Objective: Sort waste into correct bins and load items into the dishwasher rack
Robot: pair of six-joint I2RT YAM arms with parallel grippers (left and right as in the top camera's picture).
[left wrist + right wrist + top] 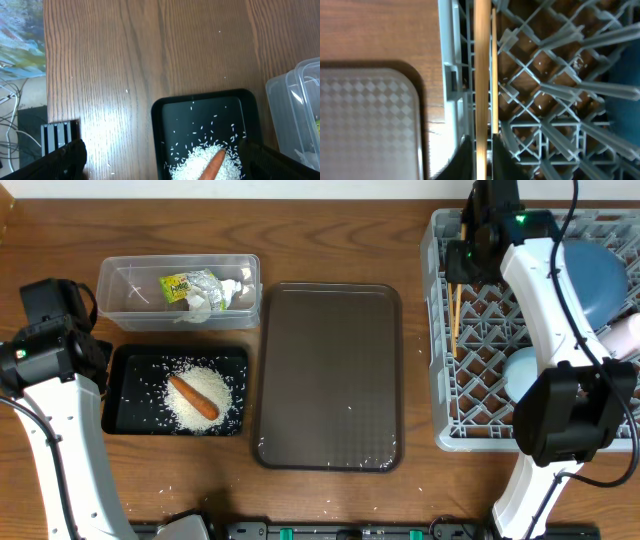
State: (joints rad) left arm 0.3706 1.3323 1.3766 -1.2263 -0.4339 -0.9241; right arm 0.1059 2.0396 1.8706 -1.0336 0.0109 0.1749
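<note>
The grey dishwasher rack (440, 330) stands at the right and holds the blue plate (597, 278), the light-blue bowl (524, 370) and a white cup (626, 332). My right gripper (462, 265) (481, 156) is shut on one wooden chopstick (455, 315) (481, 75); the other lies along the rack's left wall (451, 60) inside it. The black tray (128, 420) (200, 98) holds the rice heap (210, 395) (197, 161) and the carrot (192, 397) (215, 165). The clear tub (125, 290) (300, 100) holds the yellow-green wrapper (182, 284) and crumpled paper (232, 292). My left gripper (88, 348) (165, 167) is open and empty above the black tray's left end.
The large dark brown serving tray (330, 375) (365, 125) lies between the bins and the rack, with nothing on it. A few rice grains are scattered on the wooden table (175, 492) in front of the black tray.
</note>
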